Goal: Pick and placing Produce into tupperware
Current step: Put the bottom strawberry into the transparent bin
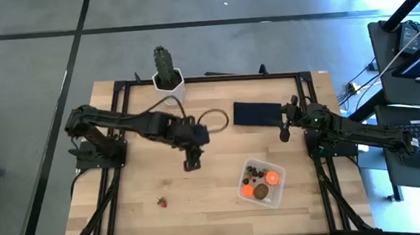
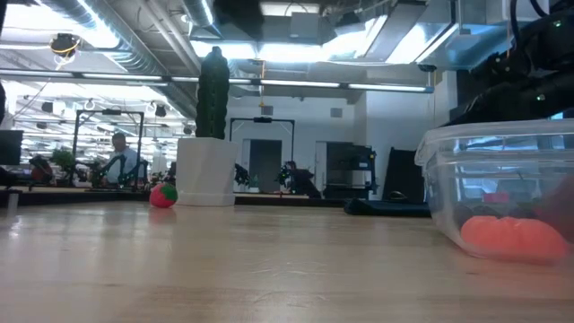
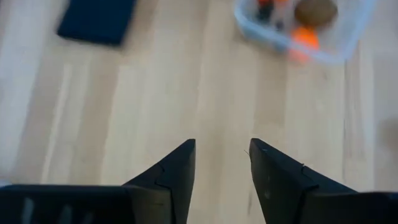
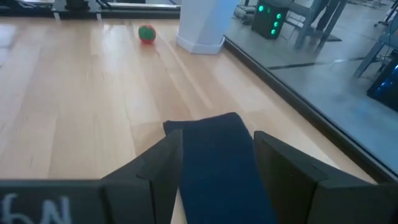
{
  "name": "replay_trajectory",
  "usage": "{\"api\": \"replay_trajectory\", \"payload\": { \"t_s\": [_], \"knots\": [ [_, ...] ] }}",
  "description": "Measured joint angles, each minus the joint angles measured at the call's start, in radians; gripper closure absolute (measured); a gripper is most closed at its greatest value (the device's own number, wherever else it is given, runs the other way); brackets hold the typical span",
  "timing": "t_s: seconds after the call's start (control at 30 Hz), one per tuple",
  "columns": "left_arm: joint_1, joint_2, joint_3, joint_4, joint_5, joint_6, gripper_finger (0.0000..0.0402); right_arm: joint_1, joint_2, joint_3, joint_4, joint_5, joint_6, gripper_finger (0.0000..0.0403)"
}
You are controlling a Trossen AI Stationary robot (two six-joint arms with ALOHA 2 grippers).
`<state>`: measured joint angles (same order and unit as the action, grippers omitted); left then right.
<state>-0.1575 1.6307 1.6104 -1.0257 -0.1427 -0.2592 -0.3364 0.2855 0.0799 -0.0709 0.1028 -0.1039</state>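
Left gripper [image 1: 192, 164] fingers apart, empty, mid-table; the stray strawberry [image 1: 162, 202] lies at its seven o'clock, the tupperware [image 1: 278, 192] (mostly filled) at four. Right gripper [image 1: 285, 135], also parted, waits over the black rectangle [image 1: 254, 113]. A hasty pinch could roll the berry off.

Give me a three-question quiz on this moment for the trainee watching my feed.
1. True or false: the small red strawberry already lies inside the clear, squarish plastic tupperware box.
2. Multiple choice: the left claw is A) shut on a fruit, B) open and empty above bare wood, C) inside the box.
3. Fill in: the right claw sits at the edge of the flat ____ rectangle.

Key: 1 false, it lies alone on the wooden table, left of the box. 2 B. 3 black.
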Motion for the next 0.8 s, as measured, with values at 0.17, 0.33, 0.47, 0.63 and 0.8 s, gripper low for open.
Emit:
{"api": "replay_trajectory", "payload": {
  "t_s": [0.17, 0.33, 0.47, 0.63, 0.8],
  "knots": [
    [-0.109, 0.011, 0.000, -0.117, -0.001, -0.035, 0.0264, 0.000, 0.000, 0.000, -0.007, 0.000, 0.023, 0.0205],
    [-0.218, 0.014, -0.001, -0.140, -0.004, -0.103, 0.0268, 0.000, 0.000, 0.000, -0.013, -0.001, 0.020, 0.0205],
    [-0.307, 0.015, -0.001, -0.136, -0.002, -0.186, 0.0264, 0.000, 0.000, 0.000, -0.014, -0.001, 0.011, 0.0205],
    [-0.370, 0.015, -0.001, -0.101, -0.002, -0.237, 0.0256, 0.000, 0.000, 0.000, -0.018, -0.001, -0.007, 0.0205],
    [-0.398, 0.015, -0.001, -0.043, -0.002, -0.231, 0.0249, 0.000, 0.000, 0.000, -0.018, -0.001, -0.009, 0.0205]
  ]
}}
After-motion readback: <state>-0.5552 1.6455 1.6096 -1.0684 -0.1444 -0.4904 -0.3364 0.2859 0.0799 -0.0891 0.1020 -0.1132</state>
